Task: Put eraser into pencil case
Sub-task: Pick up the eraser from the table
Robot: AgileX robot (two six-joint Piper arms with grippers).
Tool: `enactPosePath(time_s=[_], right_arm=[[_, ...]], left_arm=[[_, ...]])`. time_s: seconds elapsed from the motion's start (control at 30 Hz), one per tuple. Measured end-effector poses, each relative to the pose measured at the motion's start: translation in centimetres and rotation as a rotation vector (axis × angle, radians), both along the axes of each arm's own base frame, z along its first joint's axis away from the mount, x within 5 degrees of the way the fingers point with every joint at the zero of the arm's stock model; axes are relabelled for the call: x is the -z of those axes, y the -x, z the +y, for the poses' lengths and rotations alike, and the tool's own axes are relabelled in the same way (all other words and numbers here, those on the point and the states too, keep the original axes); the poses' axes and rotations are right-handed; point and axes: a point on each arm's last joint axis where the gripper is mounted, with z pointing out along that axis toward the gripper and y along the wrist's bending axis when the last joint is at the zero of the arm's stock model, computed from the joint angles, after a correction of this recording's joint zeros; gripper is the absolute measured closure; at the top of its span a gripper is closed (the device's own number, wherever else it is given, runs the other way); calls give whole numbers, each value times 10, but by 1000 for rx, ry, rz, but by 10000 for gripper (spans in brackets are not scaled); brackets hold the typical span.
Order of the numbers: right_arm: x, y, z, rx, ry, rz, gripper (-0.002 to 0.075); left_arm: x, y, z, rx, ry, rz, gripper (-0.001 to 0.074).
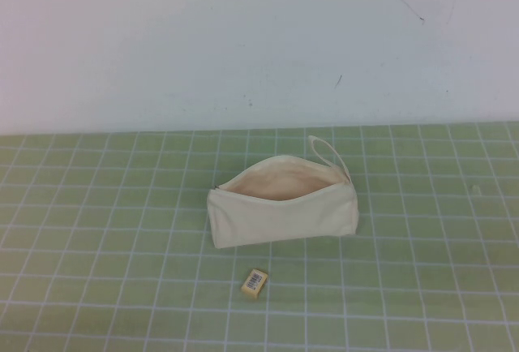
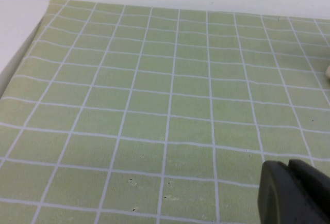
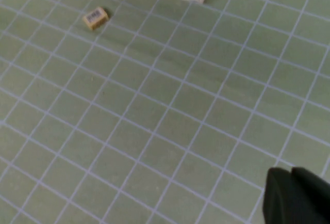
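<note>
Nearest the robot, the left hand (image 2: 295, 193) and the right hand (image 3: 296, 195) each show only as a dark corner in their own wrist views, well above the green gridded desk (image 1: 97, 230); neither appears in the high view, and whether either is spread or pressed together cannot be told. Next out lies the eraser (image 1: 255, 282), label up, angled to the grid lines, near the pencil case (image 1: 282, 203) but apart from it. Being so small and low, it could skid or flip if a hand's tips close off-centre or skewed. Beyond it the case's mouth gapes upward, yet the fabric is soft: a nudge could collapse it, and a short release would drop the eraser against the near wall.
</note>
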Motion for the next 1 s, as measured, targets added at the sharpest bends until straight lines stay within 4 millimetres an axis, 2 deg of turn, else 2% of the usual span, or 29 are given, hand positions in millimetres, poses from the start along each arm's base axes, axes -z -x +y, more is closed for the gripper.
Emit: enactPosePath(time_s=[0.13, 0.23, 0.3, 0.33, 0.4, 0.63, 1.0], right_arm=[[-18, -40, -2, -94, 63, 96, 727], [-21, -71, 1, -178, 89, 153, 727], [-19, -91, 11, -253, 117, 187, 727], [-15, -110, 27, -332, 164, 221, 727], [-9, -125, 47, -404, 232, 254, 727], [17, -167, 120, -545, 420, 320, 727], [59, -199, 230, -715, 489, 339, 721]], left_arm=[[0, 0, 0, 0, 0, 0, 738], [0, 0, 0, 0, 0, 0, 738], [0, 0, 0, 0, 0, 0, 738], [0, 0, 0, 0, 0, 0, 738], [0, 0, 0, 0, 0, 0, 738], [0, 0, 0, 0, 0, 0, 738], [0, 0, 0, 0, 0, 0, 738]])
